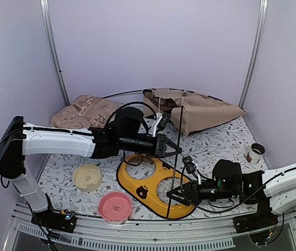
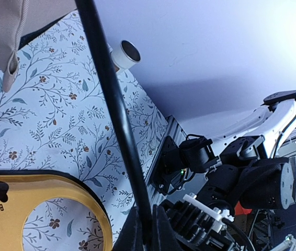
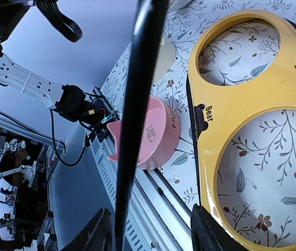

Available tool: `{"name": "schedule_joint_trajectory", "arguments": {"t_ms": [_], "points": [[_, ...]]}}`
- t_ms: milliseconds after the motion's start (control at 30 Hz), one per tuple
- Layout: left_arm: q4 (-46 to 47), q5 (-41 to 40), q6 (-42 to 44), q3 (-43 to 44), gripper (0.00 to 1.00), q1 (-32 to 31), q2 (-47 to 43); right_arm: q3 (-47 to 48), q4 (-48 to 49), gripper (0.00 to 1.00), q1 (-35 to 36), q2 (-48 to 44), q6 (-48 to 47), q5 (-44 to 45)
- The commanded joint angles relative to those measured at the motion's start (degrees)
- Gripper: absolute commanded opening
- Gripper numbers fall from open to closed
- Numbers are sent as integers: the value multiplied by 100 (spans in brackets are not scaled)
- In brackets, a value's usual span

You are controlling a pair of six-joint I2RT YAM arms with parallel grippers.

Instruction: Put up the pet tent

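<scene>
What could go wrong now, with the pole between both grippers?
1. The pole sits well off-centre in the open right gripper; closing may shove it aside rather than pinch it.
2. The left gripper clamps only the thin pole, so it could twist or slip.
3. The tent lies collapsed; pulling the pole may drag it along whole.

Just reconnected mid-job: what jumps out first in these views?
A long black pole runs from the collapsed beige pet tent at the table's back toward the front edge. The left fingers pinch it, and the right fingers stand open around it nearer the front. Beneath it lies a yellow two-hole bowl stand.
</scene>
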Motion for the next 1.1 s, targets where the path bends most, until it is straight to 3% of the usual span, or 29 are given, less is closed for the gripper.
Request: {"name": "schedule_joint_trajectory", "arguments": {"t_ms": [0, 133, 267, 367, 500, 700, 800, 867, 1067], "points": [[169, -196, 309, 278, 0, 207, 87, 43, 240, 49, 33, -134, 3, 64], [80, -206, 394, 391, 0, 256, 128, 213, 259, 46, 43, 62, -90, -270], [-37, -204, 502, 565, 0, 278, 188, 281, 286, 37, 48, 209, -110, -385], [-108, -212, 568, 642, 0, 312, 200, 282, 195, 24, 50, 99, -119, -238], [-226, -246, 740, 657, 0, 330, 138, 399, -180, 0, 45, -192, -160, 91], [-400, -432, 1163, 538, 2, 330, -216, 518, -449, 0, 20, -421, -324, 291], [-399, -570, 1345, 381, 22, 330, -516, 642, -510, 0, -33, -398, -380, 229], [-368, -686, 1458, 215, 29, 330, -777, 720, -544, 0, -81, -417, -421, 194], [-56, -1297, 1751, -601, 38, 366, -1743, 799, -585, 0, -380, -552, -393, -89]]}}
